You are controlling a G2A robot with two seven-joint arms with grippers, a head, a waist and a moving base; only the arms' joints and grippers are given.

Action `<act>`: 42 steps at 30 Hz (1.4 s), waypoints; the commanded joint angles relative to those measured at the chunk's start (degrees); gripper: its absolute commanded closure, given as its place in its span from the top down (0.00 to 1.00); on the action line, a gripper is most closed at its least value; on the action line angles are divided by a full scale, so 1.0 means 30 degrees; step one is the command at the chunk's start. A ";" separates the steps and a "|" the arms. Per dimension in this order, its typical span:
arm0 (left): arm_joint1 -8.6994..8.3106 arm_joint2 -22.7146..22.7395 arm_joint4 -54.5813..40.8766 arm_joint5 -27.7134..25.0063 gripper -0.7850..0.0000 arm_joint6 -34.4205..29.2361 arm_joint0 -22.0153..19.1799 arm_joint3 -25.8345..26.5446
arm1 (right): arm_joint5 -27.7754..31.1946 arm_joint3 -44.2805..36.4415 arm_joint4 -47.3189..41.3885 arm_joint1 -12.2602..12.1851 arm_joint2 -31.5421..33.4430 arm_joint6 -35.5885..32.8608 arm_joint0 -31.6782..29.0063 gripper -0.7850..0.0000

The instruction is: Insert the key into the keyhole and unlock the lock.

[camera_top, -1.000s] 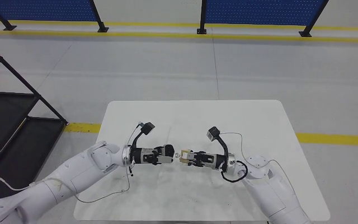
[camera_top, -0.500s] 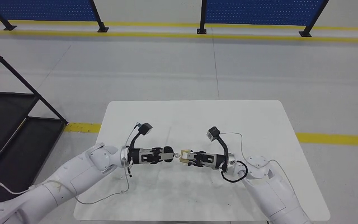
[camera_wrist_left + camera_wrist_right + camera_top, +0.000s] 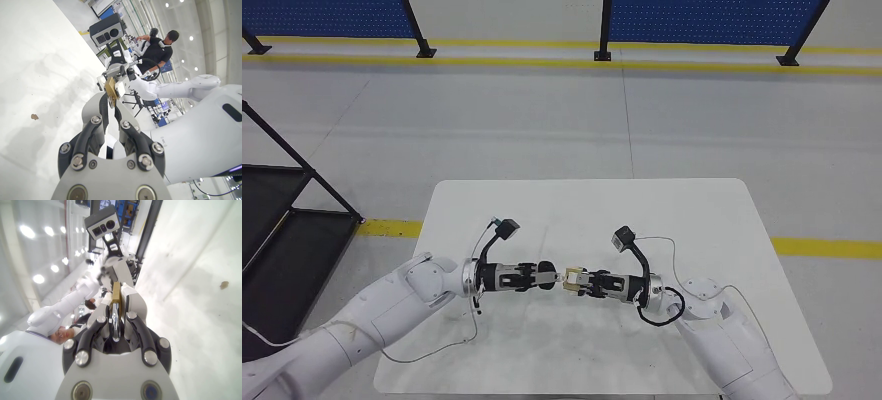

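Brass padlock point(image 3: 116, 298) hangs just above the white table's point(image 3: 692, 210) middle, pinched in the right gripper point(image 3: 116, 289). Its keyhole end faces nine o'clock, so the left gripper point(image 3: 110, 104), closing on the silver key point(image 3: 112, 100), meets it head-on.

Table: we work over a white rectangular table point(image 3: 692, 210), and our two arms meet above its near middle.
Left gripper: our left gripper point(image 3: 553, 276) sits just left of centre, closing on a small silver metal key point(image 3: 112, 103).
Right gripper: our right gripper point(image 3: 571, 279) faces it from the right, clamped around a brass padlock point(image 3: 575, 279).
Key and padlock: the key meets the padlock's end, between the two grippers.
Scrap: a small brown scrap point(image 3: 34, 116) lies on the table, apart from both grippers.
Rack: a black metal rack point(image 3: 292, 235) stands on the floor, left of the table.
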State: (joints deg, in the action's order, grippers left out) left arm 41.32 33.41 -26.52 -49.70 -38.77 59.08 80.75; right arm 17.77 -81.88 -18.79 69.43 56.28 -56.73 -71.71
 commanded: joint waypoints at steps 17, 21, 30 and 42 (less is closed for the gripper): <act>0.0689 0.0822 0.1066 0.0140 0.00 -0.0450 0.0257 -0.0205 | 0.0000 0.0000 0.0000 0.0000 0.0000 0.0000 0.0000 0.00; 0.0818 0.1020 0.1636 0.0011 0.00 -0.0248 0.0407 -0.0167 | 0.0000 0.0000 0.0000 0.0000 0.0000 0.0000 0.0000 0.00; 0.0999 0.1781 0.3773 -0.0481 0.00 0.0810 0.0817 -0.0094 | 0.0000 0.0000 0.0000 0.0000 0.0000 0.0000 0.0000 0.00; 0.1094 0.3112 0.7948 -0.1089 0.00 0.3300 0.1887 0.0675 | 0.0000 0.0000 0.0000 0.0000 0.0000 0.0000 0.0000 0.00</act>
State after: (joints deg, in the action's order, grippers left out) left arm 44.59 42.41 -3.75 -52.81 -29.32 64.56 82.64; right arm 17.77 -81.88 -18.79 69.43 56.28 -56.73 -71.71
